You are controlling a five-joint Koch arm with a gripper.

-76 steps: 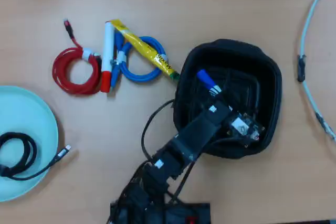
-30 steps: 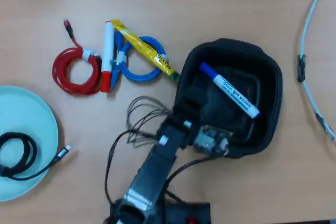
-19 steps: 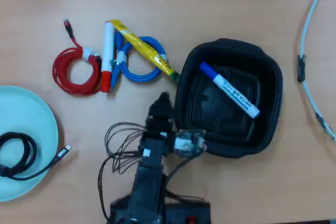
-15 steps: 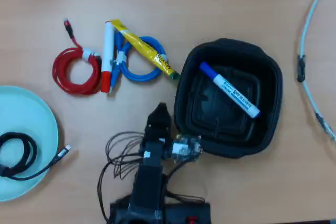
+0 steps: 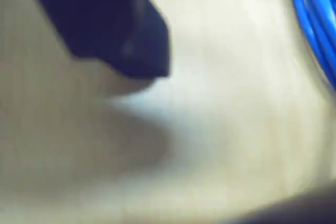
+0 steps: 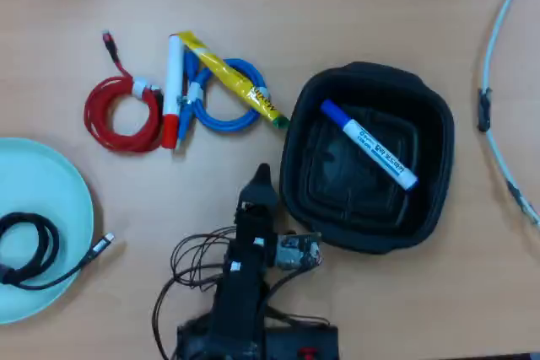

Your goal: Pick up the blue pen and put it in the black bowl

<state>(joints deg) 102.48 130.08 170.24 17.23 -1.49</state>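
Inside the black bowl lies the blue pen; the hand, state unclear, hangs left of its rim.

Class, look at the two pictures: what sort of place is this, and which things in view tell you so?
Probably a hobbyist's or lab workbench indoors: a plain wooden table with a small robot arm trailing loose wires, coiled red and blue cables, and markers lying about.

The blue pen – white with blue writing and a blue cap – lies flat and slanted inside the black bowl, cap toward the upper left. The big bowl, square with round corners, sits on the table.
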